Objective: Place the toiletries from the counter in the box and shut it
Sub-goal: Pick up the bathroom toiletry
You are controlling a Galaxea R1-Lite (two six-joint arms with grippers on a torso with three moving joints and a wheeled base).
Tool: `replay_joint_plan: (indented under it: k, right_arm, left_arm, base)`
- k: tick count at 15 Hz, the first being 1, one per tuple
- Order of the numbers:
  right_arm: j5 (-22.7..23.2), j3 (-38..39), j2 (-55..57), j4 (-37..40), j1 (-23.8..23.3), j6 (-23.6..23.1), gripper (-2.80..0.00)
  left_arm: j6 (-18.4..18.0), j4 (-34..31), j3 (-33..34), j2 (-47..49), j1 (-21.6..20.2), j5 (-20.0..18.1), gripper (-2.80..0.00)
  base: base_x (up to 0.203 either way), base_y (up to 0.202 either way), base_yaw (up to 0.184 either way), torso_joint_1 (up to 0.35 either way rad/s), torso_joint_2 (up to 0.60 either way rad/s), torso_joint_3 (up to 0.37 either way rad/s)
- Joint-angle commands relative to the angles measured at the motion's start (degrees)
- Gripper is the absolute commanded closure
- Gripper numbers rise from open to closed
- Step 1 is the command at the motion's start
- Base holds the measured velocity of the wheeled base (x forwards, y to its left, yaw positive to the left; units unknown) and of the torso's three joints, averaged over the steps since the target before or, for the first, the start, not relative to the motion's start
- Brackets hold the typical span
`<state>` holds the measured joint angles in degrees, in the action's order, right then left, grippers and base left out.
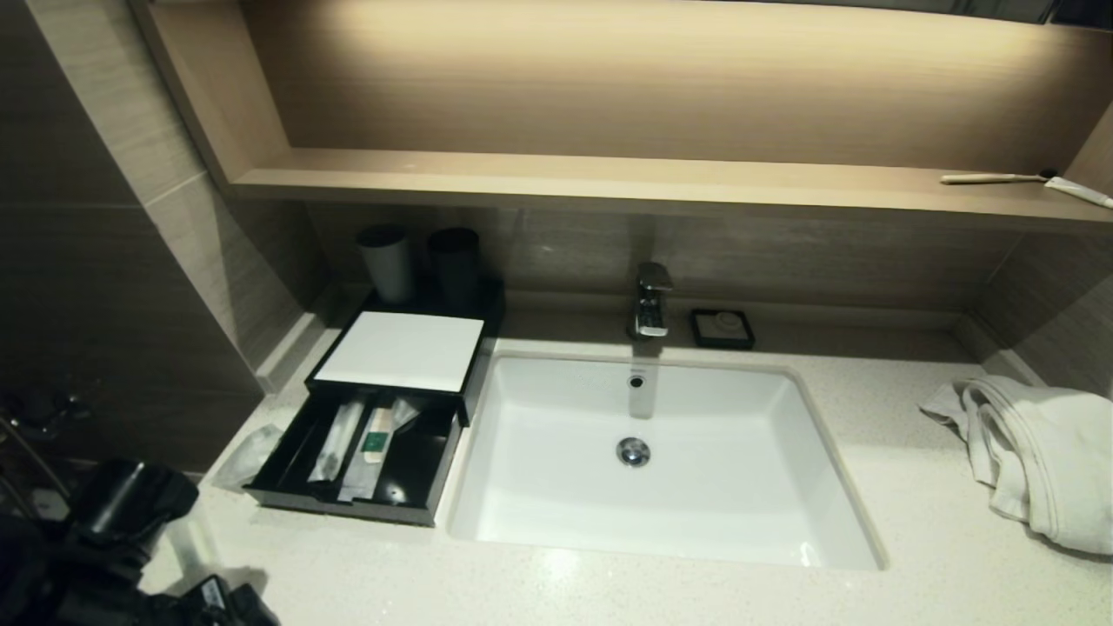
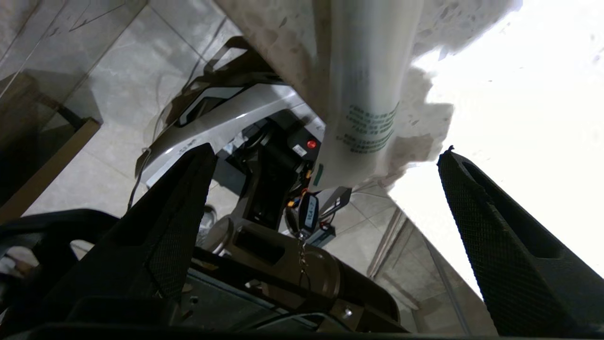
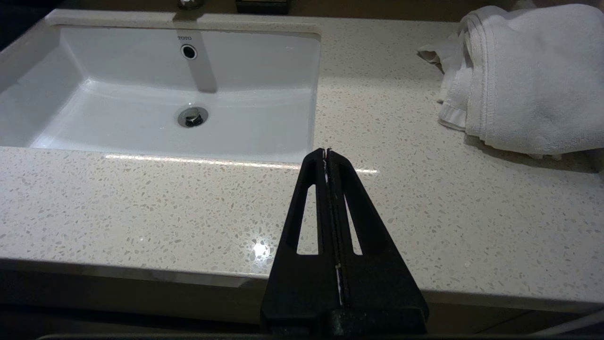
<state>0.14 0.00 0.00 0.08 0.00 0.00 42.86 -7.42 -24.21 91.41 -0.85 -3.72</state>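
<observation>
The black box (image 1: 404, 348) with its white top stands at the counter's (image 1: 609, 591) back left. Its drawer (image 1: 356, 456) is pulled out. Two long packets lie in it, a plain one (image 1: 335, 443) and a green-labelled one (image 1: 378, 439). A short clear pouch (image 1: 248, 454) lies on the counter left of the drawer, and a long whitish packet at the front left, one end over the edge. My left arm (image 1: 122, 513) is low at the front left. In the left wrist view my left gripper (image 2: 328, 148) is open, its fingers either side of the long packet's (image 2: 363, 94) overhanging end, not touching it. My right gripper (image 3: 326, 152) is shut and empty above the counter's (image 3: 141, 212) front edge.
A white basin (image 1: 661, 469) with a tap (image 1: 650, 300) fills the middle. A white towel (image 1: 1035, 452) lies at the right. Two dark cups (image 1: 387, 261) stand behind the box and a soap dish (image 1: 722, 328) sits beside the tap. A toothbrush (image 1: 991, 178) lies on the shelf.
</observation>
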Motion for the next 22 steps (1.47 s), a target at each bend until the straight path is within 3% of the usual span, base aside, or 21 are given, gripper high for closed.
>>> replay_joint_plan:
  k: [1,10,11,22]
  right_arm:
    - [0.0,0.0,0.0,0.0,0.0,0.0,0.00]
    - [0.0,0.0,0.0,0.0,0.0,0.0,0.00]
    - [0.0,0.0,0.0,0.0,0.0,0.0,0.00]
    - [0.0,0.0,0.0,0.0,0.0,0.0,0.00]
  left_arm:
    - [0.3,0.4,0.4,0.5,0.0,-0.1,-2.80]
    - [0.3,0.4,0.6,0.6,0.0,-0.1,-2.80]
    - [0.3,0.4,0.6,0.6,0.0,-0.1,0.00]
    - [0.3,0.4,0.6,0.5,-0.1,-0.1,0.00]
  base:
    - [0.000,0.000,0.000,0.000,0.00,0.000]
    - [0.000,0.000,0.000,0.000,0.00,0.000]
    - [0.000,0.000,0.000,0.000,0.00,0.000]
    - [0.000,0.000,0.000,0.000,0.00,0.000]
